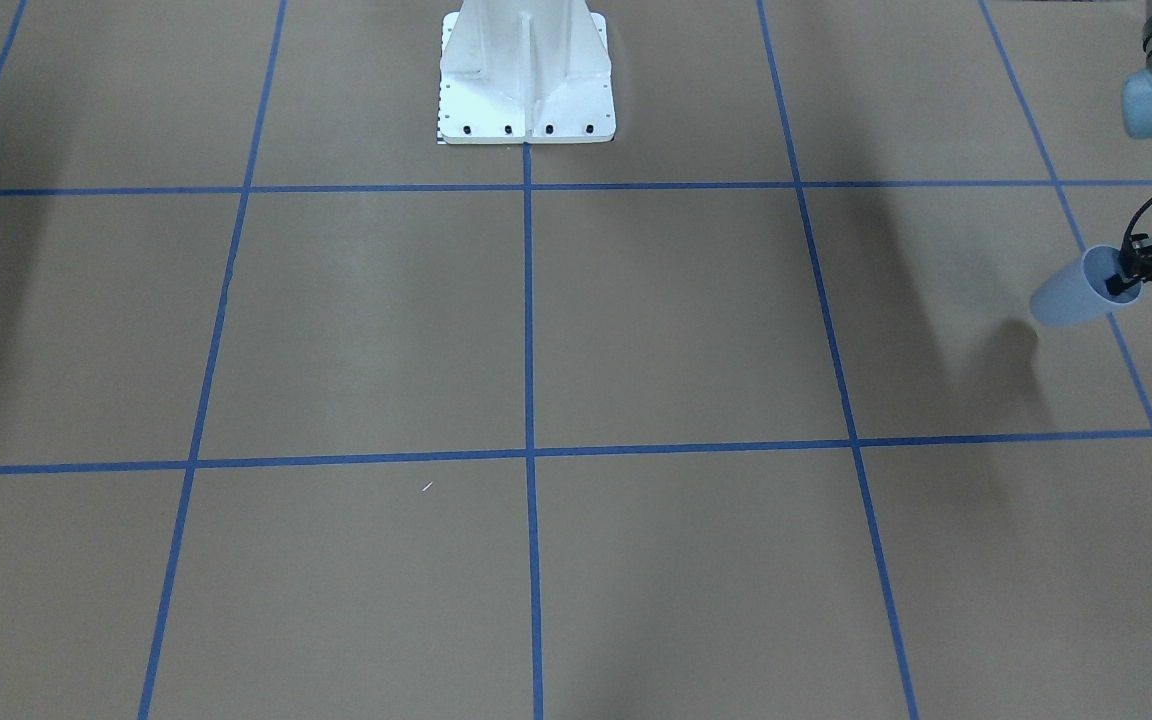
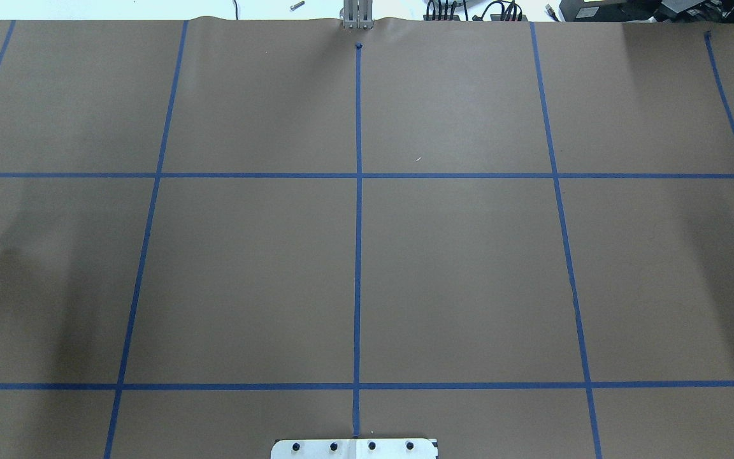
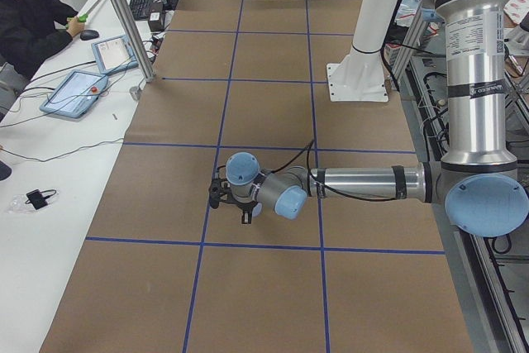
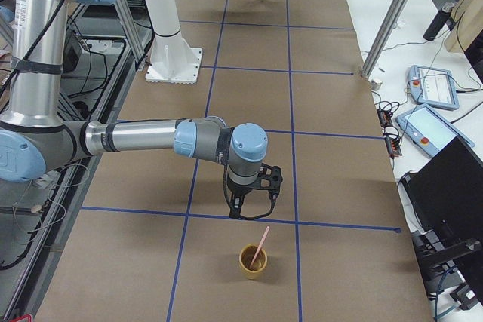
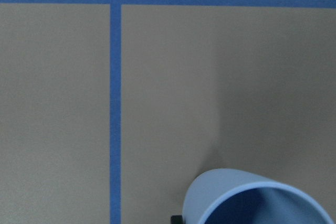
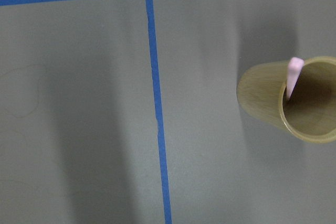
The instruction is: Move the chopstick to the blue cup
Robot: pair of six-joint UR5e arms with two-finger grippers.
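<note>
The blue cup (image 1: 1071, 295) hangs tilted above the table at the far left side, its shadow on the paper below. My left gripper (image 1: 1122, 282) is shut on its rim, with one finger inside the cup. The cup's rim shows at the bottom of the left wrist view (image 5: 247, 200). The pink chopstick (image 4: 260, 243) stands leaning in a yellow-brown cup (image 4: 253, 260) at the table's right end; it also shows in the right wrist view (image 6: 293, 76). My right gripper (image 4: 251, 200) hovers just beside and above that cup, empty; I cannot tell if it is open.
The white robot base (image 1: 526, 75) stands at the table's middle rear edge. Blue tape lines (image 2: 358, 223) grid the brown paper. An operator (image 3: 33, 18) sits at a side table with tablets (image 3: 78, 93) along the far edge.
</note>
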